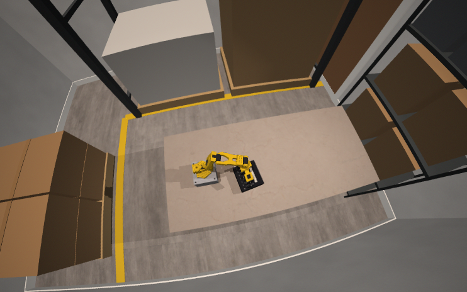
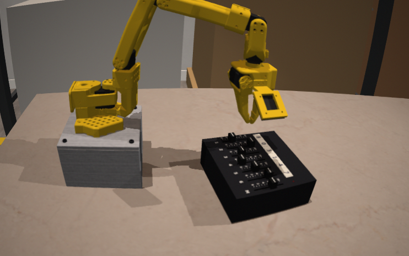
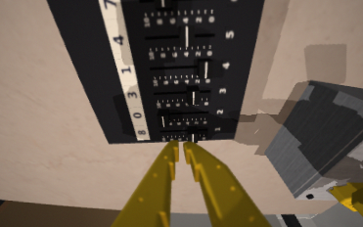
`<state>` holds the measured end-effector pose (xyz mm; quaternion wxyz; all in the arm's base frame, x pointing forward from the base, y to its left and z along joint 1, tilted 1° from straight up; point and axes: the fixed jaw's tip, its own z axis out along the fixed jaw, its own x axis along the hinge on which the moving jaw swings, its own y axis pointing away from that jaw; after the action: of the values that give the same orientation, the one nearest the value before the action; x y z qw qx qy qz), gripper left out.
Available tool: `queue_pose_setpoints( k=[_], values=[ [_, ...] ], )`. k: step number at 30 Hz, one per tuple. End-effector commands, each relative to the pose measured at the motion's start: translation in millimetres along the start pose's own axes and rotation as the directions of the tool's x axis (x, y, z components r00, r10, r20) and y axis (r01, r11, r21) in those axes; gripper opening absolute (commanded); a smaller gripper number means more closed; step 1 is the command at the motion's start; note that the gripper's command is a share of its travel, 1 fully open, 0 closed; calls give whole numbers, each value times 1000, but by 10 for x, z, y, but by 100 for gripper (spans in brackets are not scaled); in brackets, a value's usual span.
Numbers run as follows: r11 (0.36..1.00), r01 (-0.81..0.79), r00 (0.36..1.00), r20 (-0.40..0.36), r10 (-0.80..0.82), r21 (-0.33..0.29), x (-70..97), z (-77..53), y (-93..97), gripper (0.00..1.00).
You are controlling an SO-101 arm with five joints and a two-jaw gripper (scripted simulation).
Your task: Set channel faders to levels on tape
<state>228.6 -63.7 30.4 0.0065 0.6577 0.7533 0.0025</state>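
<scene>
The black lighting desk (image 2: 257, 171) lies on the beige table top, right of the arm's base. It has several slide faders in a row and a white tape strip (image 2: 273, 155) with digits along their far ends. In the wrist view the tape (image 3: 126, 73) reads 8, 0, 3, 1, 4, 7, and the channel numbers stand on the opposite side. My gripper (image 2: 250, 121) is shut and empty, hovering above the desk's far end, apart from it. In the wrist view its tips sit just off the desk's edge, beside the channel 1 fader knob (image 3: 193, 137). From the top view the desk (image 1: 252, 180) is small.
The arm stands on a grey block (image 2: 100, 159) left of the desk. Around the table are stacked cardboard boxes (image 1: 43, 202), a tall grey box (image 1: 162, 50), a brown crate (image 1: 268, 39) and dark shelving with boxes (image 1: 420, 116).
</scene>
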Motion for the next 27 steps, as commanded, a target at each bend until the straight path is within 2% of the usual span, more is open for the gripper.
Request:
queue_pose_setpoints(
  k=[1,18,27],
  values=[
    [1000,2,1000,0,-2,-2,48,-21,-28,0],
    [999,45,999,-1,-45,-3,335,65,-320,0],
    [999,52,999,-2,-52,-3,377,86,-373,0]
  ],
)
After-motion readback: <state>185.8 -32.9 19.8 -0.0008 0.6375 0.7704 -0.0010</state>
